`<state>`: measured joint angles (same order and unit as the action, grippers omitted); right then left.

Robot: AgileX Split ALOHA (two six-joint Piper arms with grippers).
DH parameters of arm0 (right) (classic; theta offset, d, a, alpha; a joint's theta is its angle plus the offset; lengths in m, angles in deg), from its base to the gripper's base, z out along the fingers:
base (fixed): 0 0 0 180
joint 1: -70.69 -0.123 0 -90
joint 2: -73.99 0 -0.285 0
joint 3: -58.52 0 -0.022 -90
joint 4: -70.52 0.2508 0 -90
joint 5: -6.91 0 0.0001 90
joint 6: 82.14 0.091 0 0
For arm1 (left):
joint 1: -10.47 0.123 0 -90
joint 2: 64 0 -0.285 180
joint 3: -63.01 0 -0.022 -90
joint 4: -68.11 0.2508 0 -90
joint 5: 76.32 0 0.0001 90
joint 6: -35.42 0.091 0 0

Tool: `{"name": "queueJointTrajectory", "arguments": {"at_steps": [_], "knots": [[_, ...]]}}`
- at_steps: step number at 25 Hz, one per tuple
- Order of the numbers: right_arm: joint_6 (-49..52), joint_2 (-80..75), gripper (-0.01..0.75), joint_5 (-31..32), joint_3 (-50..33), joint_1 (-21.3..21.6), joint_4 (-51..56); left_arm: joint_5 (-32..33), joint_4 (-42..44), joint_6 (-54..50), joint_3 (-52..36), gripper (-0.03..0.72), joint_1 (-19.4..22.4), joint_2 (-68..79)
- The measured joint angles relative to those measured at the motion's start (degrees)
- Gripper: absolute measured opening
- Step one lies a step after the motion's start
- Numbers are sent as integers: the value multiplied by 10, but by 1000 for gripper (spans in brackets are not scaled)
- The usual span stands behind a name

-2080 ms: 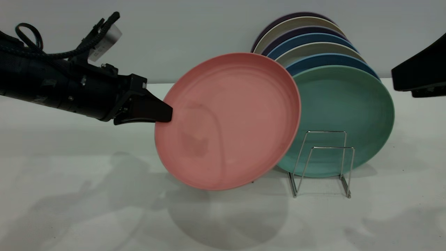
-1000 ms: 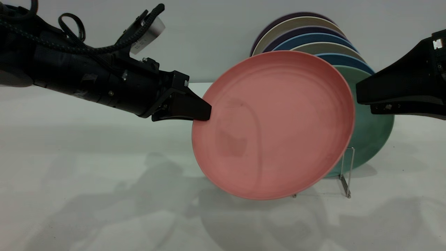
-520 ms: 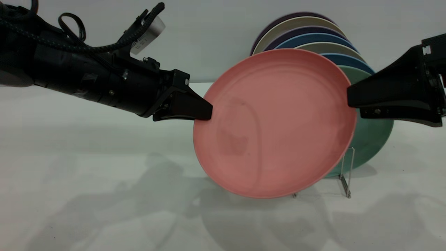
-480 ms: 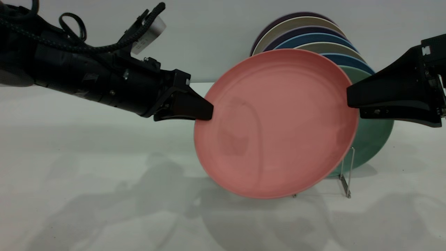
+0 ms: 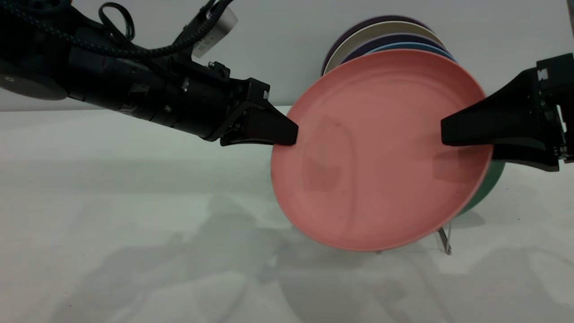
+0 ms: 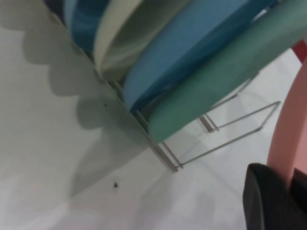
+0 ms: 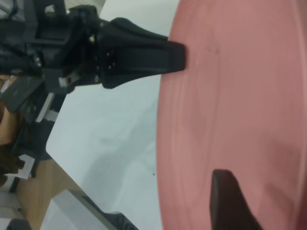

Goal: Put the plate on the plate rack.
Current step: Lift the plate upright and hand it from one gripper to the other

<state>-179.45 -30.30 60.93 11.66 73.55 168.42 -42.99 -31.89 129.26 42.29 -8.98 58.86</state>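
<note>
The salmon-pink plate [image 5: 381, 148] hangs tilted above the table, in front of the teal-green plate [image 5: 486, 186]. My left gripper [image 5: 291, 133] is shut on its left rim; in the left wrist view [image 6: 290, 187] the pink rim [image 6: 288, 143] sits clamped between the black pads. My right gripper [image 5: 448, 134] is at the plate's right rim, overlapping its face. The right wrist view shows the plate's face [image 7: 230, 105] and the left gripper [image 7: 180, 55] across it. The silver wire plate rack [image 5: 445, 240] is mostly hidden behind the plate; its free front loops [image 6: 225, 136] show in the left wrist view.
Several plates stand in the rack behind: teal [image 6: 216, 81], blue [image 6: 182, 52], cream and dark ones [image 5: 376, 33]. The white table [image 5: 134, 224] stretches to the left and front. A wall stands close behind the rack.
The left gripper has carried the pink plate right and upward. The plate now hides the rack's front loops and most of the teal plate, and its right rim reaches past the right gripper's tip.
</note>
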Motion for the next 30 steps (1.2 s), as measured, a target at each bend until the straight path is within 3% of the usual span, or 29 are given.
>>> {"name": "queueJointTrajectory", "arguments": {"at_steps": [6,11,22,26,30], "knots": [[-16,-16,319,5,1,0,8,1,0,-3,0,19,-3,0],[-23,-17,187,-9,1,0,16,2,0,-4,0,19,-3,0],[-37,-17,172,-26,1,0,24,12,0,-4,1,43,-3,0],[-40,-17,112,-36,1,0,25,40,0,-5,1,140,-3,0],[-43,-17,71,-47,1,0,27,59,0,-7,1,311,-3,-1]]}}
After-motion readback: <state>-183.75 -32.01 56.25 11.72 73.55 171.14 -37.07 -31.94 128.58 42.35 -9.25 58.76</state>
